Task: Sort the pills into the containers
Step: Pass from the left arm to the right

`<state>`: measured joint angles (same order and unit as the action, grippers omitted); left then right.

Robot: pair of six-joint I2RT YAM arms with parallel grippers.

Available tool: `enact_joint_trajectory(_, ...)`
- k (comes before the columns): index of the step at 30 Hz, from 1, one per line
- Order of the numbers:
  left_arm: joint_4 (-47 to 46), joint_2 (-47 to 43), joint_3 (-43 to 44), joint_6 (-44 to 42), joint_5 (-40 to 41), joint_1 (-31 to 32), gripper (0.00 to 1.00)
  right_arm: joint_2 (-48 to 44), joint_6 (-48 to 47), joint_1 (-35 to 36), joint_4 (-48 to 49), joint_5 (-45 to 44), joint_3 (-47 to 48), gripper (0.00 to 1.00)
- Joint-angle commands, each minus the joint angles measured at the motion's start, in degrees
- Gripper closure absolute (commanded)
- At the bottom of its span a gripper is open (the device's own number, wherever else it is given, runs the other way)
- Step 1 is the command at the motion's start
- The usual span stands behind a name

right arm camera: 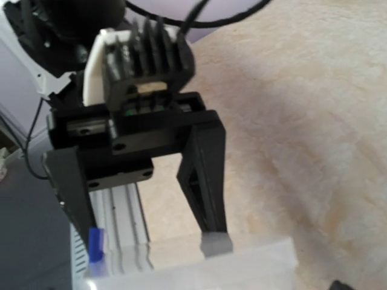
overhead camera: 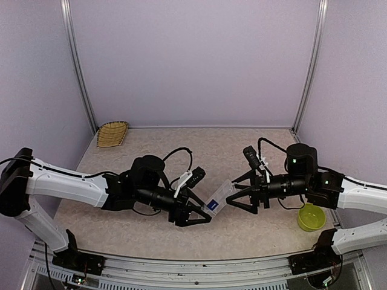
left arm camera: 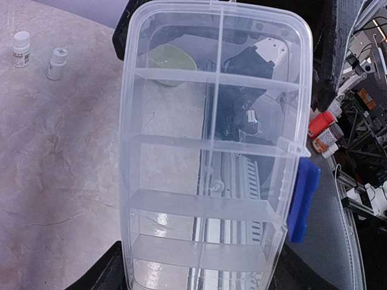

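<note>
two grippers face each other above the table point(overhead camera: 242, 151): the left gripper point(overhead camera: 202, 215) clamps one end of the clear organizer box point(overhead camera: 219, 197), holding it raised between the arms. the right gripper point(overhead camera: 240, 194), jaws spread wide, sits just beside the box's other end.

Left fingers point(right arm camera: 205, 181) clamped, right fingers point(overhead camera: 245, 179) seemingly spread.

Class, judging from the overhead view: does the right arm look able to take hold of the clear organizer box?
Probably yes: the right gripper is open and faces the free end of the organizer box, which the left gripper holds up between the arms. Nothing lies between.
</note>
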<state>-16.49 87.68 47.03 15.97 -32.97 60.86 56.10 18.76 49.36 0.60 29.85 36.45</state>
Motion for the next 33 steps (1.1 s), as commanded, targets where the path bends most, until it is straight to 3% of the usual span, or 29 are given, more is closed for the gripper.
enact_joint_trajectory(1, -1.6, -0.9, -0.7, -1.2, -2.1, 0.3, 0.60, 0.4, -0.6, -0.4, 4.3, 3.7, -1.3, 0.06)
enact_joint_trajectory(10, -2.4, -0.4, -0.9, -1.1, -3.0, 0.5, 0.61, 0.9, -0.1, -0.4, 6.7, 5.5, -2.2, 0.19)
enact_joint_trajectory(16, -2.5, -0.2, -0.9, -1.1, -3.3, 0.5, 0.60, 1.6, 0.2, -0.4, 7.9, 7.1, -2.5, 0.34)
enact_joint_trajectory(24, -2.7, -0.6, -1.4, -1.1, -2.7, 0.4, 0.60, 1.3, 0.3, -0.4, 8.3, 7.2, -3.1, 0.39)
enact_joint_trajectory(33, -2.5, -1.0, -1.4, -0.7, -0.8, 0.5, 0.36, 0.1, -0.1, -0.4, 7.4, 5.7, -3.4, 0.42)
